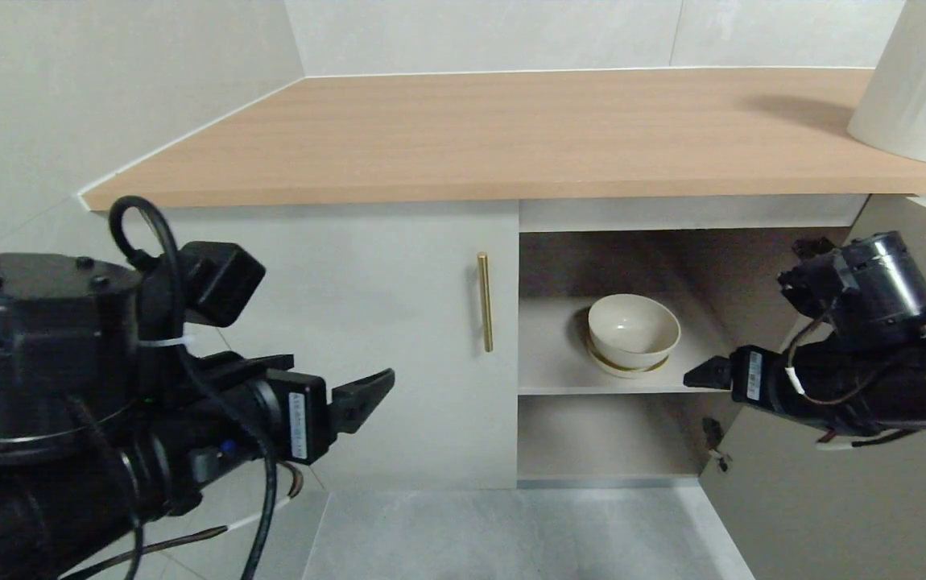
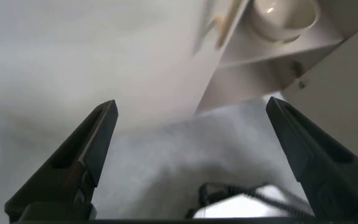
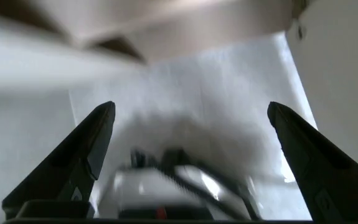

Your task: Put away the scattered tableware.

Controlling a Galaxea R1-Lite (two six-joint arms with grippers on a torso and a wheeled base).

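Cream ceramic bowl [image 1: 634, 329] rests on a shallow plate [image 1: 620, 368] on the cabinet shelf [image 1: 547, 358]. The left pincer [image 1: 365, 396] and right pincer [image 1: 703, 373] gape wide, empty. I'd swing the open grey door [image 1: 825, 515] shut gently.

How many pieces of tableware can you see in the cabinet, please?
2: a bowl on the upper shelf, resting on a dish. Others may be hidden behind the shut door.

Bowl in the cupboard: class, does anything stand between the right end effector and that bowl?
Nothing visible does. The bowl sits on a plate on the shelf, that side's door stands open, and the right end effector, open and empty, is in front of the opening.
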